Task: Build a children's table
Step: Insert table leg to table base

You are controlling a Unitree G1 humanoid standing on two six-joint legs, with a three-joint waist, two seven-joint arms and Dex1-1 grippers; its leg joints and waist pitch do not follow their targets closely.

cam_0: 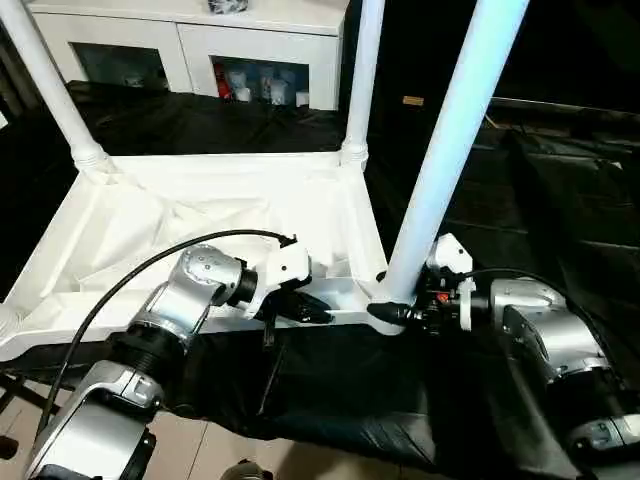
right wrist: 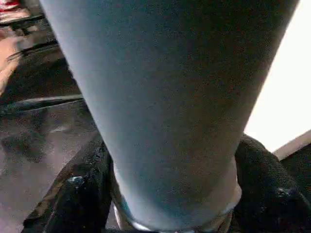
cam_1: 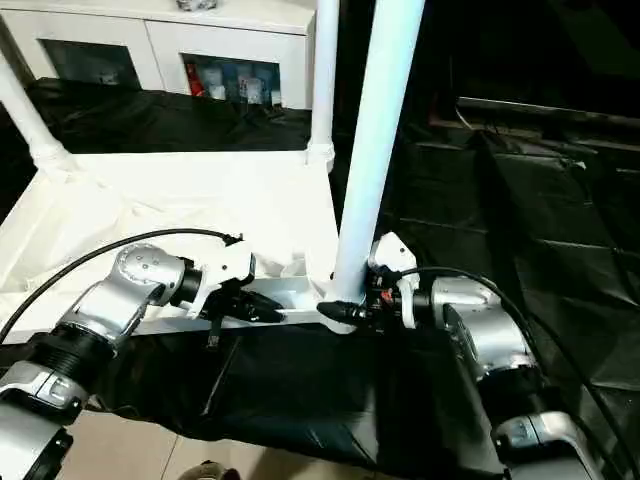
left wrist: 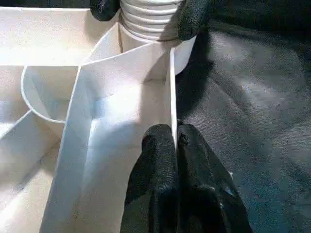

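Tabletop point(cam_0: 200, 215) lying upside down; left gripper point(cam_0: 305, 308) pinching its near rim; right gripper point(cam_0: 398, 310) clasping near-corner leg point(cam_0: 447, 140) base.

The table top point(cam_0: 200, 215) is lying upside down on the cloth-draped bench point(cam_0: 330, 390), its ribbed underside facing up. Three legs are standing up from its corner sockets: one point(cam_0: 50, 85) at the far left, one point(cam_0: 362, 75) at the far right, and one point(cam_0: 450, 140) at the near right. The left pincer point(cam_0: 300, 305) is sitting on the near rim, left of that near leg, while the right pincer point(cam_0: 400, 310) is sitting around its base. A cabinet point(cam_0: 190, 45) is standing behind the bench.
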